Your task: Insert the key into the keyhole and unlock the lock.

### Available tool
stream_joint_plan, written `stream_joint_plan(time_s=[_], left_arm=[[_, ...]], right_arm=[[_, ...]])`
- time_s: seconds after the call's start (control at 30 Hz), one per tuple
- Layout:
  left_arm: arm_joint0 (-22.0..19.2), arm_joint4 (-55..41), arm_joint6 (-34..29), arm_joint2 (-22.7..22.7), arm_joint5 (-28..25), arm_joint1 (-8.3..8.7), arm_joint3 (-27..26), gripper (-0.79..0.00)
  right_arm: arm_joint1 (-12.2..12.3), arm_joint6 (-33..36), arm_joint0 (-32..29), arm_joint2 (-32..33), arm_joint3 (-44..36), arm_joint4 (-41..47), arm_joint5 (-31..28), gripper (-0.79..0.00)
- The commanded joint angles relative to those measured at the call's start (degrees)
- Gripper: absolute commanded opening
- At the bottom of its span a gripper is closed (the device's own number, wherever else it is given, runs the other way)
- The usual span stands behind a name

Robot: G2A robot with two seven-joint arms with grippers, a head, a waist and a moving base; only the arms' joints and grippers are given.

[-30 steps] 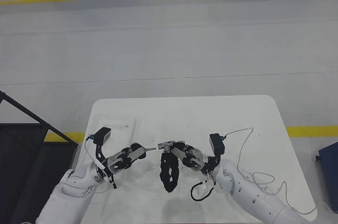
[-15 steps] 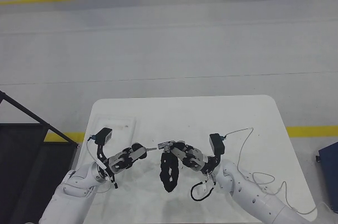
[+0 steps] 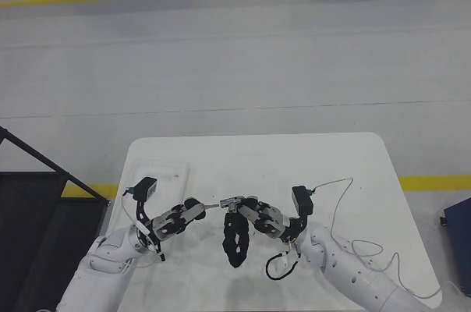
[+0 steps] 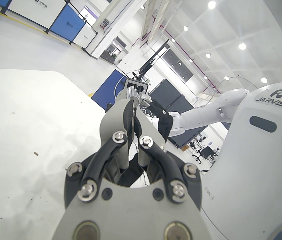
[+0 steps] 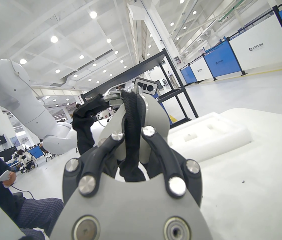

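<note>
Left hand [image 3: 195, 208]: clamped on key [image 3: 210, 207], tip against lock.
Right hand [image 3: 248, 207]: clamped on lock [image 3: 233, 202], 3 o'clock of key.
Surroundings: foam tray [image 3: 162, 173], 10 o'clock of left hand, on worktop [image 3: 337, 171].
Hidden: keyhole, insertion depth.

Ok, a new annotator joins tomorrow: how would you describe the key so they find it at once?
Over the white table the two arms meet. The key is the thin silvery sliver jutting from the left gripper toward the lock in the right gripper. Unlike the lock, it trails no black cable.
</note>
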Motion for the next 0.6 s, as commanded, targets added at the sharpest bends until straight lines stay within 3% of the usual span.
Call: stream_joint_plan(time_s=[0.0, 0.57], left_arm=[[-0.28, 0.32, 0.00, 0.11, 0.00, -0.09, -0.05, -0.785], [-0.81, 0.93, 0.00, 0.50, 0.00, -0.33, -0.22, -0.785]], right_arm=[[0.00, 0.00, 0.00, 0.00, 0.00, 0.00, 0.00, -0.785], [0.00, 0.00, 0.00, 0.00, 0.00, 0.00, 0.00, -0.785]])
